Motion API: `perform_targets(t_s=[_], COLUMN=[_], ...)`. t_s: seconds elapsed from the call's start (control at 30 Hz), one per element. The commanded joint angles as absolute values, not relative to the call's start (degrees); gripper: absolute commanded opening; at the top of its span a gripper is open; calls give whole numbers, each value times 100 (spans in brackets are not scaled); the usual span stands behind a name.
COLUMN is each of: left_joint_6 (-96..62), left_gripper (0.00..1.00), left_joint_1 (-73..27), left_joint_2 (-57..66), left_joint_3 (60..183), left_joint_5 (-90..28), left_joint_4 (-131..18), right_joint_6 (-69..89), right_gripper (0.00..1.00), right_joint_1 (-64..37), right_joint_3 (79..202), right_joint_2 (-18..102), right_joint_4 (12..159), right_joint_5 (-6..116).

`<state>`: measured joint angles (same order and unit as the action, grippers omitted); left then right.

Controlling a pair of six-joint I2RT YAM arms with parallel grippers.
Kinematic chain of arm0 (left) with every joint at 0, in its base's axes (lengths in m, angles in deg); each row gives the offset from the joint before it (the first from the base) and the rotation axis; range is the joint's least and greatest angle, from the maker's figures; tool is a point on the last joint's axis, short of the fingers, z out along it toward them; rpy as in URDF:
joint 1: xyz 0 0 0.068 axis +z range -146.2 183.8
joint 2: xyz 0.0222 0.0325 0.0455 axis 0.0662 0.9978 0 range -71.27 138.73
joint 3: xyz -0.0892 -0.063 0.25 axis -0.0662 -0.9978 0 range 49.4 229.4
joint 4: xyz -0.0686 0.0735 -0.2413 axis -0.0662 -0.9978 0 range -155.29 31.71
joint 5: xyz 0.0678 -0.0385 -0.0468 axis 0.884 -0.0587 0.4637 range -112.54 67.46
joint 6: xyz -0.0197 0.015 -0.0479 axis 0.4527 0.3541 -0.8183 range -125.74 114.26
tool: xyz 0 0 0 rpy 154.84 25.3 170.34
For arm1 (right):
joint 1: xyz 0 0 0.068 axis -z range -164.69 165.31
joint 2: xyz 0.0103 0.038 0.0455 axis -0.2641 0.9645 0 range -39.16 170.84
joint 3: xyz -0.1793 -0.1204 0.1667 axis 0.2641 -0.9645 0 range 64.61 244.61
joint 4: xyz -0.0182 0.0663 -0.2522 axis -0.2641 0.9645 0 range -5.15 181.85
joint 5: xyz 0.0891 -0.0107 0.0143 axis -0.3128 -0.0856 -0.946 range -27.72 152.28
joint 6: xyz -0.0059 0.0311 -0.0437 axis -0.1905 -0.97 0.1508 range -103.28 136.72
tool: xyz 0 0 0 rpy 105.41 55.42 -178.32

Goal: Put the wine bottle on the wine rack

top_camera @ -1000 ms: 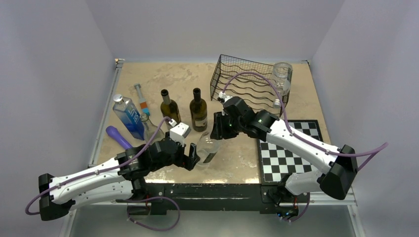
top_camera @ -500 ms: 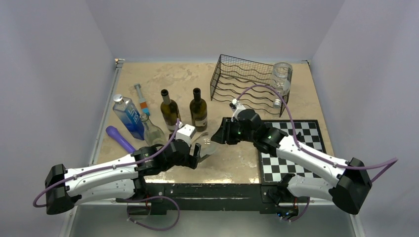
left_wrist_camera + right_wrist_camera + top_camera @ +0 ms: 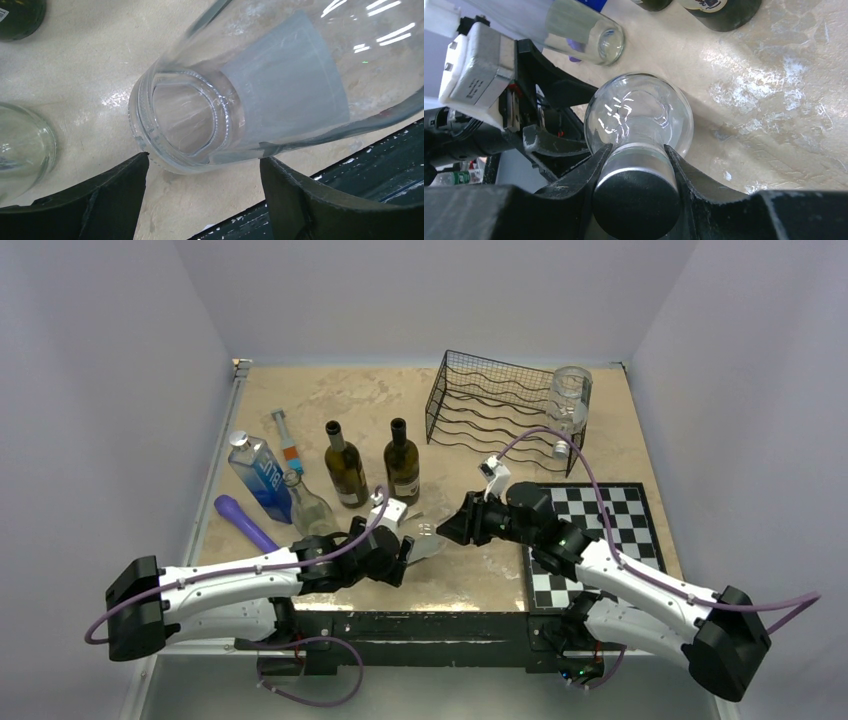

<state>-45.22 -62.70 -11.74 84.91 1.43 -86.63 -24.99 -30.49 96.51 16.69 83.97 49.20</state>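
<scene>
While the right gripper (image 3: 452,530) stays clamped, jaws narrow, on the capped neck of the clear wine bottle (image 3: 425,543), the bottle has dropped over the last second from a steep, neck-up tilt to a lower, still clearly neck-up one. It now sits close to the near edge of the table (image 3: 330,400), about midway along it. The right arm has shifted slightly toward that near edge. The left gripper (image 3: 405,555) has followed the bottle's base and its jaws have narrowed. In the left wrist view its two fingers (image 3: 100,200) stand apart on either side of the round base, which seems to lie just beyond the tips and is not yet pinched.

The wine rack (image 3: 500,410) stands at the far right corner, well apart from the bottle, with a second clear bottle (image 3: 570,390) resting at its right end. Two green bottles (image 3: 402,462) stand upright toward the middle of the table, and the chessboard (image 3: 590,540) lies at the near right corner.

Reading: the change looks like a two-handed levelling or hand-over, so the bottle can be laid lengthwise in a rack row. The carry to the rack is still to come.
</scene>
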Motion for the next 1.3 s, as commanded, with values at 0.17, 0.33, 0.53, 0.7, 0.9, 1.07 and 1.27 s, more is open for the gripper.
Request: perform_targets(t_s=[0.17, 0.33, 0.53, 0.7, 0.9, 1.07, 1.27], left_joint_6=[-4755, -4839, -4980, -5045, -5147, -5270, -5358], left_gripper=[84, 85, 85, 85, 85, 85, 86], left_joint_1=[-6239, -6238, -6230, -6230, -6230, -6230, -6230], left_joint_2=[-842, -731, -726, -721, -722, -770, -942], left_joint_3=[8628, 8691, 8678, 8603, 8541, 8542, 8687], left_joint_5=[519, 600, 779, 881, 968, 997, 1029], left_joint_4=[-8402, -8477, -8541, -8461, -8448, -8520, -8830], right_joint_6=[-1537, -1403, -1509, -1492, -1348, -1199, -1170], right_gripper=[0, 0, 0, 0, 0, 0, 0], right_joint_1=[-3145, -3191, -3358, -3408, -3505, -3692, -4362], right_joint_3=[9465, 9353, 9283, 9259, 9290, 9368, 9466], right_joint_2=[1725, 1856, 1938, 1952, 2234, 2547, 2860], right_joint_4=[8719, 8866, 9143, 9328, 9445, 9395, 9131], right_joint_5=[3711, 3627, 3474, 3465, 3530, 3894, 5231])
